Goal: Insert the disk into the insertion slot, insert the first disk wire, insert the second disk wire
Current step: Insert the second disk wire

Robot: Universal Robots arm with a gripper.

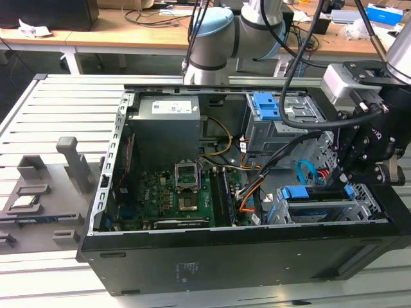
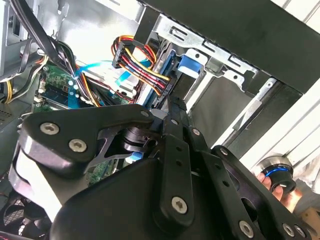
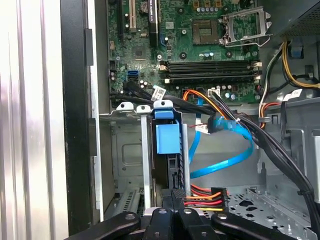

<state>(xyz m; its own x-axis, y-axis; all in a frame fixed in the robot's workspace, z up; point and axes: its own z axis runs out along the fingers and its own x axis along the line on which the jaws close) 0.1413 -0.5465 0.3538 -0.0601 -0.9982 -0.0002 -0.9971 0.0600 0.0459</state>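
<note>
— Where is our disk (image 3: 166, 140)?
— It sits in the insertion slot (image 3: 127, 150). Our gripper (image 3: 178, 197) is pinched on the first disk wire (image 3: 205, 196), right by the disk's back.
— How do we do this well?
— We think we should keep the plug straight and push softly.

A big tabletop (image 1: 58, 102) made of long silver metal bars holds everything. An open black computer case (image 1: 212, 256) lies on its side on it. Beside the case, toward the exterior view's left, some grey plastic holders (image 1: 45, 186) sit on the bars, two of them standing upright.
</note>
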